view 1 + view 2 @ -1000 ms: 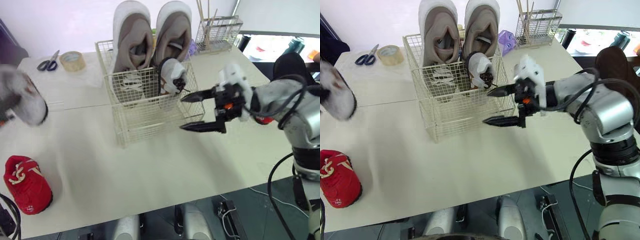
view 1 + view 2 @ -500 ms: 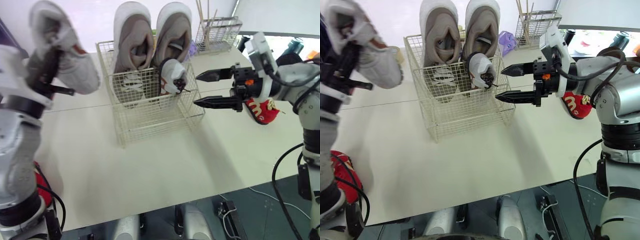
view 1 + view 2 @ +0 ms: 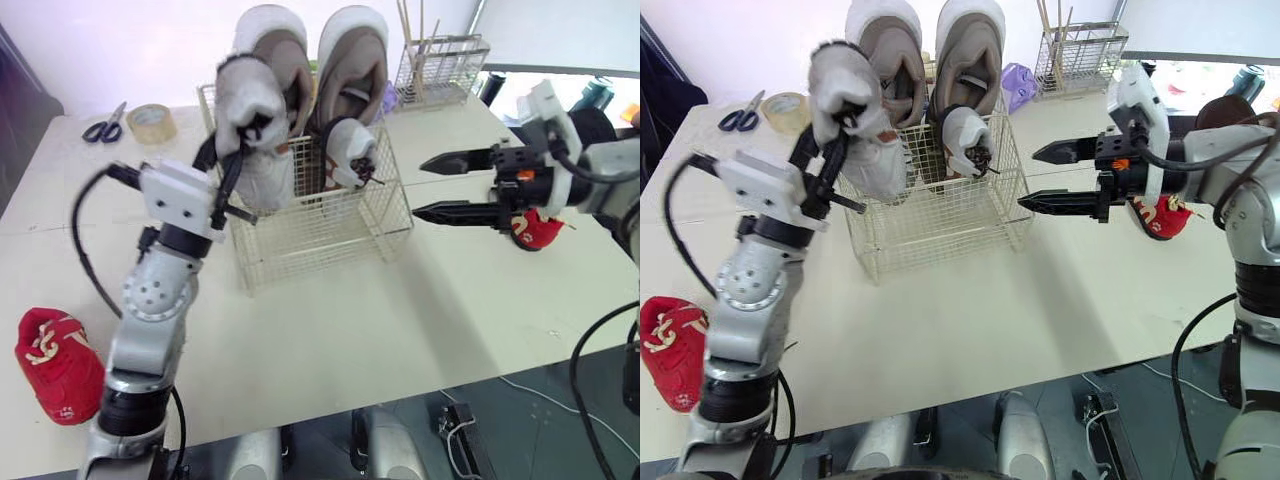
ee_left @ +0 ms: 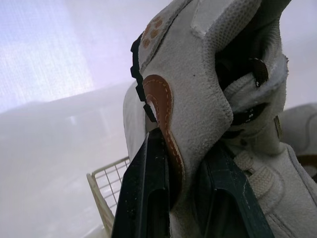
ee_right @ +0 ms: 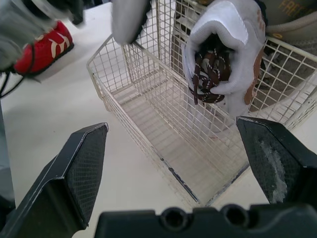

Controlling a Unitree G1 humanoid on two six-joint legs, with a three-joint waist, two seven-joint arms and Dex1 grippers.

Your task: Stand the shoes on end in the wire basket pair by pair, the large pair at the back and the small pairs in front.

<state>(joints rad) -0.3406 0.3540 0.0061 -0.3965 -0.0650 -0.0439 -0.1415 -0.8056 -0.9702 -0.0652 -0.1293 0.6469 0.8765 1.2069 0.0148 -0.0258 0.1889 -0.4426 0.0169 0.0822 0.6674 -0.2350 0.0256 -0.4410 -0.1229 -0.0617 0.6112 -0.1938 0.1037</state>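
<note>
My left gripper (image 3: 232, 172) is shut on a small white shoe (image 3: 245, 110), held toe-down over the left front of the wire basket (image 3: 320, 235). In the left wrist view its fingers (image 4: 148, 193) pinch the shoe's side at the brown stripe. The large beige pair (image 3: 350, 60) stands on end at the basket's back, the left one partly hidden. A matching small white shoe (image 3: 350, 150) with brown laces stands at the right front. My right gripper (image 3: 422, 187) hangs open to the right of the basket, holding nothing. One red shoe (image 3: 55, 360) lies at the near left, another (image 3: 535, 228) behind the right gripper.
Scissors (image 3: 100, 125) and a tape roll (image 3: 150, 120) lie at the back left. A small wire holder (image 3: 440, 65) with sticks stands at the back right. The table's front edge runs close below the arms.
My left arm has swung right, carrying the white shoe from the far left to above the basket's left front. The right gripper has drawn back a little to the right, still open.
</note>
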